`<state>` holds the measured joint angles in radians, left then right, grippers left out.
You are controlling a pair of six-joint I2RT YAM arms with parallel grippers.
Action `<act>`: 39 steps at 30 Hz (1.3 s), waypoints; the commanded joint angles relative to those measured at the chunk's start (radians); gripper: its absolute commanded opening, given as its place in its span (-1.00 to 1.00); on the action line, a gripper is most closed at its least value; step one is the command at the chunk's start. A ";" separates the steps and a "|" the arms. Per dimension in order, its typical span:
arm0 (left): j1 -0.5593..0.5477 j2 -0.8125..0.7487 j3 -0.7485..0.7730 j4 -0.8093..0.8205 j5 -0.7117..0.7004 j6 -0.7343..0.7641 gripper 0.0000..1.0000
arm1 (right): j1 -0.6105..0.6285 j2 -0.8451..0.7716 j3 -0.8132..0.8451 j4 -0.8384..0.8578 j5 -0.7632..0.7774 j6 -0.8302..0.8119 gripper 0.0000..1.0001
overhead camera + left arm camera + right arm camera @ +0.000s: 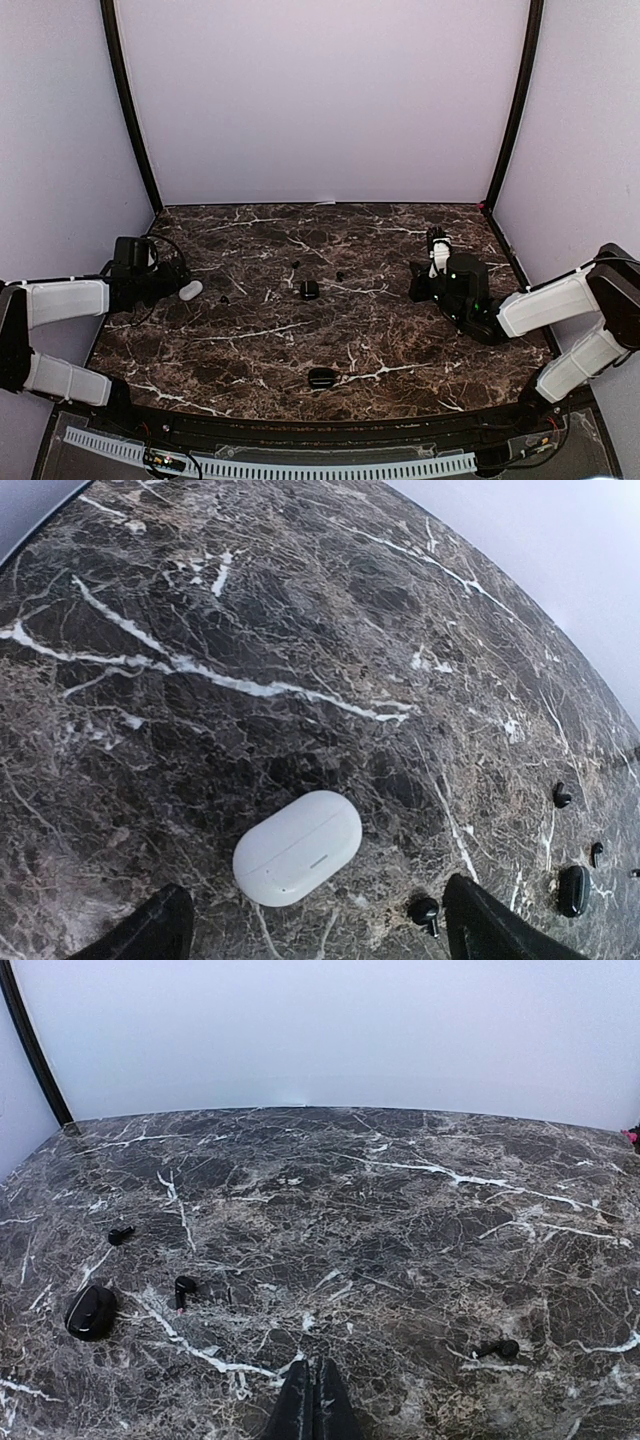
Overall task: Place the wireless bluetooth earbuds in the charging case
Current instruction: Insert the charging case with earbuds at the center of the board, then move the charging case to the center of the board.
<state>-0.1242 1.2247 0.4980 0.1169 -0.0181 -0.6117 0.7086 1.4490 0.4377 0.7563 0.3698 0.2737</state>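
Left wrist, fingers point(500, 927) cropped at edge, white case point(297, 847) closed

Top view high from near edge, facing back wall point(320, 100); wrist views low over table point(200, 630), sharing black case point(573, 890).

Table point(200, 630): dark brown marble pattern, white veins. White case point(297, 847): plain, glossy. Earbud point(424, 911): black. Black case point(573, 890): glossy. Walls point(320, 100): pale lilac.
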 commanded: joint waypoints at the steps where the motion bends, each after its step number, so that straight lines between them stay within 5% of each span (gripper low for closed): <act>1: 0.007 -0.030 0.045 -0.155 -0.057 -0.012 0.98 | -0.003 -0.012 0.000 0.042 0.015 -0.004 -1.00; 9: -0.025 -0.167 -0.012 -0.063 0.094 0.025 0.98 | -0.003 0.018 0.040 -0.006 -0.006 -0.014 -0.72; 11: -0.077 -0.187 -0.004 -0.057 0.094 0.028 0.98 | -0.003 0.033 0.078 -0.062 -0.016 -0.014 -0.37; 14: -0.177 -0.175 0.031 -0.070 0.053 0.046 0.98 | -0.003 0.048 0.097 -0.086 -0.045 -0.014 0.44; 17: -0.255 -0.138 0.062 -0.043 0.084 0.075 0.93 | -0.003 0.051 0.084 -0.061 -0.074 -0.009 0.93; 30: -0.511 0.095 0.111 0.168 0.103 0.190 0.83 | -0.003 0.142 0.227 -0.240 -0.131 0.019 0.99; 39: -0.642 0.379 0.339 0.043 -0.062 0.167 0.88 | -0.004 0.136 0.211 -0.226 -0.102 0.010 0.99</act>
<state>-0.7147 1.5452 0.7605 0.2070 0.0162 -0.4549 0.7086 1.5879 0.6472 0.5171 0.2440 0.2840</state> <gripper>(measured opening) 0.932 0.994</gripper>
